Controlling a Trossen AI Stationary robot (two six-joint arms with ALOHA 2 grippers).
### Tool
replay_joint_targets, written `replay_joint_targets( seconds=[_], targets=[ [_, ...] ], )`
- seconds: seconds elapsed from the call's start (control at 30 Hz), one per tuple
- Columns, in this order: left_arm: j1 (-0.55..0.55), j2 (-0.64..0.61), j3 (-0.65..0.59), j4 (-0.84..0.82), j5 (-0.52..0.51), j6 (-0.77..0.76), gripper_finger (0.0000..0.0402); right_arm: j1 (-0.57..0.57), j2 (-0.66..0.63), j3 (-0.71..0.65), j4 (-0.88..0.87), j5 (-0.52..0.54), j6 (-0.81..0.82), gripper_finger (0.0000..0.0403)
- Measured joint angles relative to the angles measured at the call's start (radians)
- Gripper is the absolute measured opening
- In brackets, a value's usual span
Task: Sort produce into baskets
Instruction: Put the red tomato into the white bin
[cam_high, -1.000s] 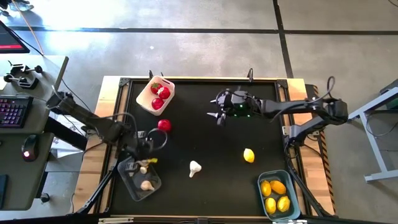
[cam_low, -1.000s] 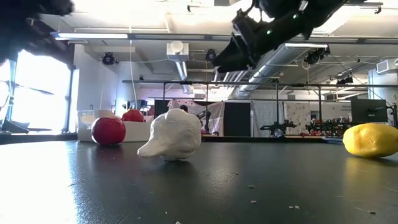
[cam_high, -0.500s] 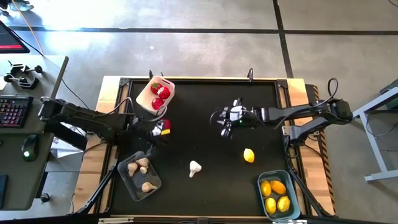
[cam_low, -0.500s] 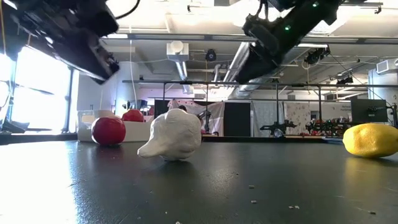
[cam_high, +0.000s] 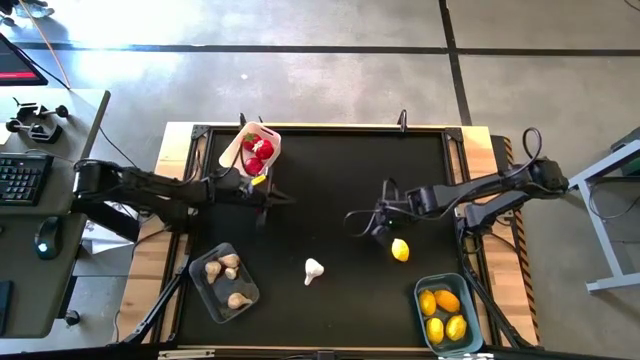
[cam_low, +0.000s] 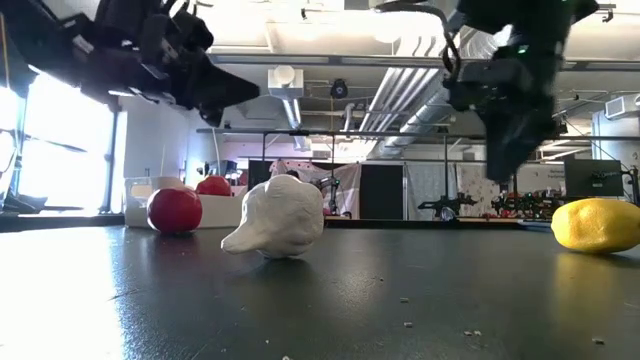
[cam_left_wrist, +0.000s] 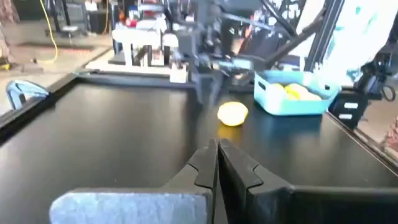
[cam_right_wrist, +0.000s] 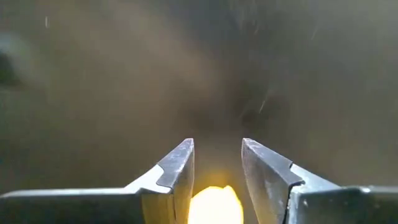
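My left gripper (cam_high: 280, 197) is shut on nothing and points level toward the table's right, beside the white basket (cam_high: 228, 163) of red tomatoes. One red tomato (cam_low: 174, 210) rests on the table; in the high view my left arm hides it. My right gripper (cam_high: 375, 232) is open and points down, just left of a loose lemon (cam_high: 400, 250) on the mat. In the right wrist view the lemon (cam_right_wrist: 214, 205) shows low between the fingers, untouched. A garlic bulb (cam_high: 313, 269) lies on the table near the middle.
The clear basket (cam_high: 250, 297) with three garlic bulbs sits at the near left. The blue basket (cam_high: 420, 295) with lemons sits at the near right corner. Bare black mat lies between the arms and along the far edge.
My left gripper has left the clear basket, gone toward the far edge and the right, and tipped up from pointing down to level. My right gripper has come from the far middle toward the near edge, to the lemon, and tipped to point down.
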Motion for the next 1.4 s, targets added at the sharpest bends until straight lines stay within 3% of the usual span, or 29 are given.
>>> replay_joint_targets(
  seconds=[0.13, 0.23, 0.37, 0.53, 0.67, 0.8, 0.93, 1.03, 1.17, 1.4],
  targets=[
    [0.032, 0.080, -0.004, 0.125, 0.041, 0.001, 0.0000, 0.054, 0.000, 0.000, -0.040, -0.095, 0.130, 0.0136],
    [0.045, 0.131, -0.004, 0.212, 0.047, 0.017, 0.0000, 0.082, 0.000, 0.000, -0.033, -0.093, 0.181, 0.0165],
    [0.064, 0.158, -0.004, 0.213, 0.110, 0.016, 0.0000, 0.089, 0.000, 0.000, 0.061, 0.002, 0.107, 0.0219],
    [0.078, 0.105, -0.004, 0.067, 0.125, -0.026, 0.0000, 0.059, 0.000, 0.000, 0.201, 0.150, -0.095, 0.0265],
    [0.077, -0.007, 0.015, -0.174, 0.116, 0.007, 0.0000, -0.008, 0.000, 0.000, 0.265, 0.197, -0.210, 0.0272],
    [0.075, -0.117, 0.133, -0.619, 0.085, 0.055, 0.0000, -0.075, 0.001, 0.000, 0.310, 0.202, -0.334, 0.0272],
    [0.052, -0.146, 0.300, -1.081, -0.054, 0.071, 0.0008, -0.130, 0.001, 0.000, 0.350, 0.201, -0.451, 0.0272],
    [0.032, -0.138, 0.404, -1.317, -0.189, 0.070, 0.0024, -0.160, 0.001, 0.000, 0.351, 0.201, -0.502, 0.0272],
    [0.027, -0.103, 0.490, -1.483, -0.207, 0.036, 0.0054, -0.189, 0.001, 0.000, 0.350, 0.201, -0.554, 0.0272],
    [0.034, 0.010, 0.516, -1.542, -0.222, -0.051, 0.0140, -0.207, 0.002, 0.000, 0.346, 0.198, -0.585, 0.0272]
  ],
)
